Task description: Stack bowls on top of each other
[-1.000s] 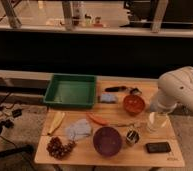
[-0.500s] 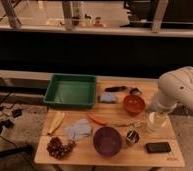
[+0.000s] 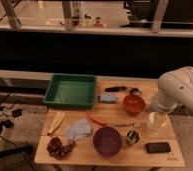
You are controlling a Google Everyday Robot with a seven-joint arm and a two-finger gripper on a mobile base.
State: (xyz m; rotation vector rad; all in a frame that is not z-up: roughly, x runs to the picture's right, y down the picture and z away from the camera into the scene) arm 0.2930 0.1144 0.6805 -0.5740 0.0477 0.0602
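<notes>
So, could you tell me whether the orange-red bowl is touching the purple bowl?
Apart. The camera view shows a gap between the orange-red bowl and the purple bowl; the end effector is over the table's right side.

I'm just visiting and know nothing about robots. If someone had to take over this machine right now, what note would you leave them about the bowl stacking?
The gripper is at the right side of the table, just right of the orange-red bowl and above the white container. Its fingers are open and hold nothing.
The orange-red bowl sits toward the right rear. The purple bowl sits near the front edge, apart from it.
Done: nothing yet; both bowls rest on the table, unstacked.
Left: probably grasp the smaller orange-red bowl and set it inside the purple bowl.
</notes>
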